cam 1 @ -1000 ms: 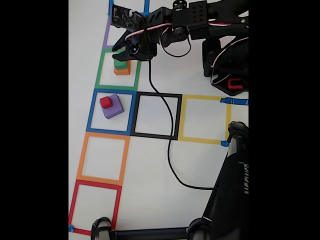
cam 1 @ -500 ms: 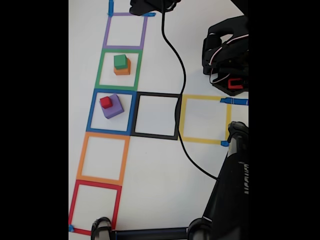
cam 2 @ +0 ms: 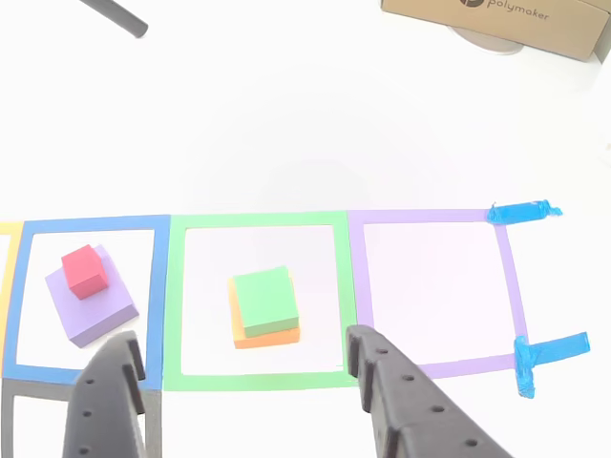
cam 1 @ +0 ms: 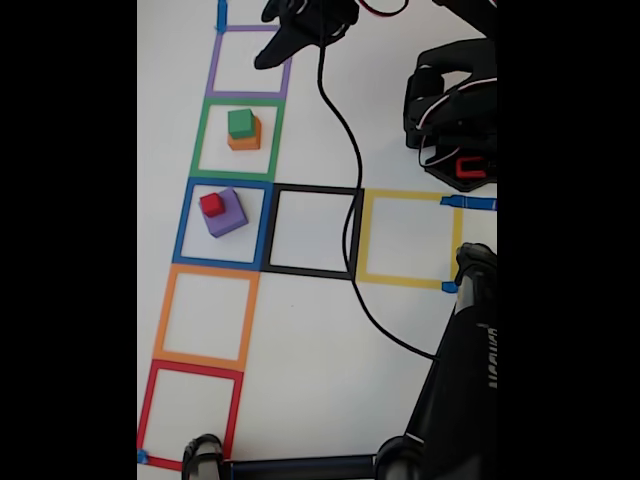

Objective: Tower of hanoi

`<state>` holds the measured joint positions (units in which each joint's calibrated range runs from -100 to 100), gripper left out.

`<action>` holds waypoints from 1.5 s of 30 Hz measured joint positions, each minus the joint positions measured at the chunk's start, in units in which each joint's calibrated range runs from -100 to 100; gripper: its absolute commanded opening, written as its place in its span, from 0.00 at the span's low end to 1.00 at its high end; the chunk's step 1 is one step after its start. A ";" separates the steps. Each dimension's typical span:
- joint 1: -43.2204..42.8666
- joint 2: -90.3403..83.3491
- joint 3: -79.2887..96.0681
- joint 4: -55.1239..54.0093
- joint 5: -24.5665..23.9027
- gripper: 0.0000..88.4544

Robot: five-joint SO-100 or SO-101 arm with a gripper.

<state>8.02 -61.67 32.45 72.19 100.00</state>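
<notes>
claw spread, empty | green cube on orange cube, just ahead

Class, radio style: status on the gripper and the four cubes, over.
Gripper open, empty, fingers above the tape squares. Green cube on orange cube; red cube on purple cube. Nothing blocking either stack.

Free room: purple tape square, black square, yellow square, lower orange square and red square bare. Obstacles: green cube atop orange cube inside green square; red cube atop purple cube inside blue square; black cable crossing counter; cardboard box at far edge. Fingers spread, flanking green-on-orange stack.
</notes>
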 measured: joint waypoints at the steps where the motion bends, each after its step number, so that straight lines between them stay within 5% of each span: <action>1: 0.23 -0.84 4.07 -3.31 0.00 0.33; 16: -0.94 6.25 49.76 -66.34 0.00 0.39; 35: 0.70 41.62 53.92 -109.39 -0.36 0.37; 45: -0.12 51.92 52.59 -117.69 -0.36 0.36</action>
<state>7.90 -9.75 85.04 -45.51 99.64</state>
